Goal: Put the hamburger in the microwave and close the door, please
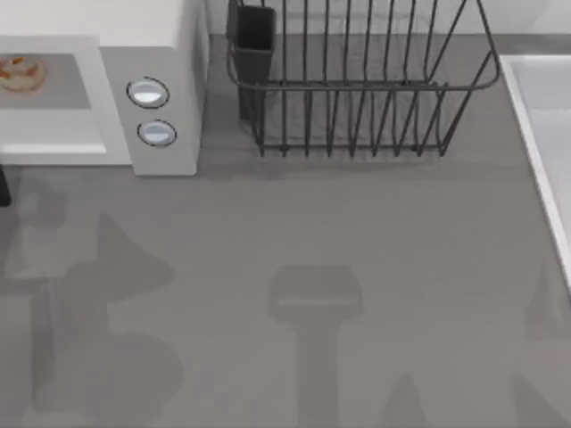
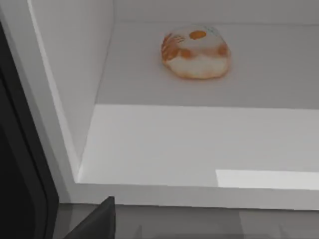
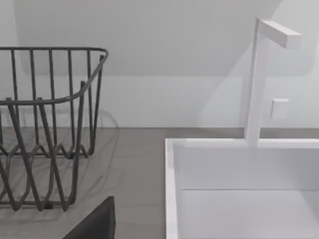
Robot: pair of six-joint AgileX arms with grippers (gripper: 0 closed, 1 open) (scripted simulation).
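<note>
The microwave (image 1: pixel 165 53) stands at the table's back left, its two knobs (image 1: pixel 152 112) facing front. Its cavity is open, and the hamburger (image 1: pixel 20 73) lies on the white floor inside. In the left wrist view the hamburger (image 2: pixel 195 52) rests deep in the cavity with nothing touching it. The door (image 2: pixel 20 164) is swung open; its dark panel stands beside the opening, and my left gripper's tip shows at the top view's left border. A dark part of my left gripper (image 2: pixel 94 224) sits just outside the cavity's front lip. A dark part of my right gripper (image 3: pixel 94 224) hovers near the sink.
A dark wire dish rack (image 1: pixel 357 85) with a dark cup holder (image 1: pixel 252 36) stands right of the microwave. A white sink (image 3: pixel 239 189) with a white tap (image 3: pixel 259 79) lies along the table's right edge (image 1: pixel 544 143). Arm shadows fall on the grey tabletop (image 1: pixel 312 303).
</note>
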